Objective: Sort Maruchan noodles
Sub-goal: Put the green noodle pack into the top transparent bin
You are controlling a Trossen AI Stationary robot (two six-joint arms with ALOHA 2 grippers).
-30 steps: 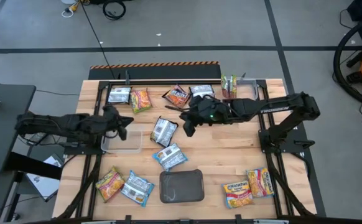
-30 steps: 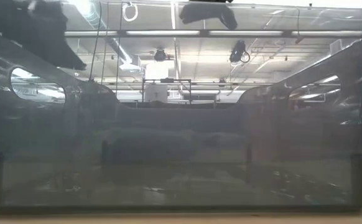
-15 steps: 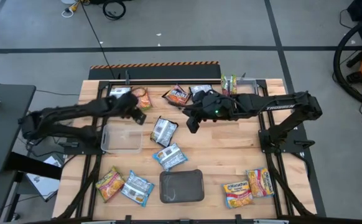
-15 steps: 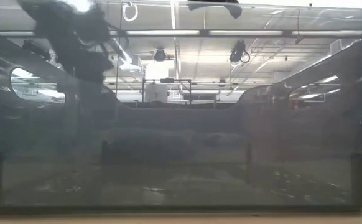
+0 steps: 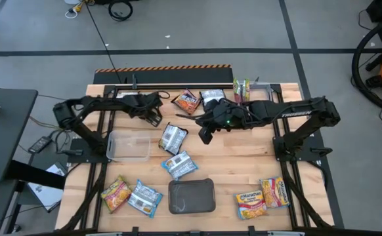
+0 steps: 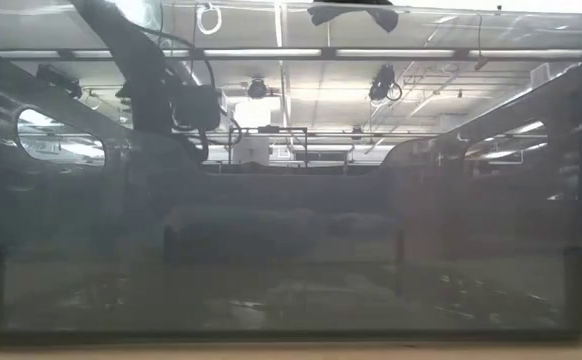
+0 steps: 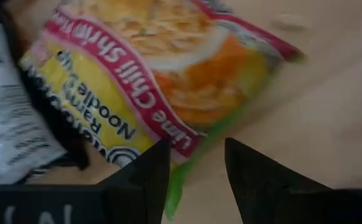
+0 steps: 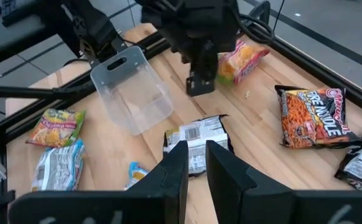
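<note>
My left gripper (image 5: 153,110) is open and hovers near the far edge over a yellow-orange Lime Chili Shrimp packet (image 7: 162,74) lying flat on the wood. That packet's green edge (image 7: 173,198) shows between the fingers; I cannot tell whether they touch it. My right gripper (image 5: 204,135) waits mid-table, its fingers a narrow gap apart above a silver-green packet (image 8: 196,142). More packets lie flat: dark red-brown (image 5: 188,100), silver (image 5: 212,96), blue-white (image 5: 180,164), and yellow and blue ones along the near edge (image 5: 115,193) (image 5: 144,198) (image 5: 251,204) (image 5: 275,192).
A clear tub (image 5: 128,145) sits left of centre and a dark grey tray (image 5: 192,196) at the near edge. Green packets (image 5: 241,89) stand at the far right by another clear tub (image 5: 262,93). A dark translucent wall (image 6: 291,250) fills the low view.
My left gripper has swung from above the clear tub toward the far edge and to the right, ending over the yellow-orange packet. The packets and the tub have stayed where they were.
</note>
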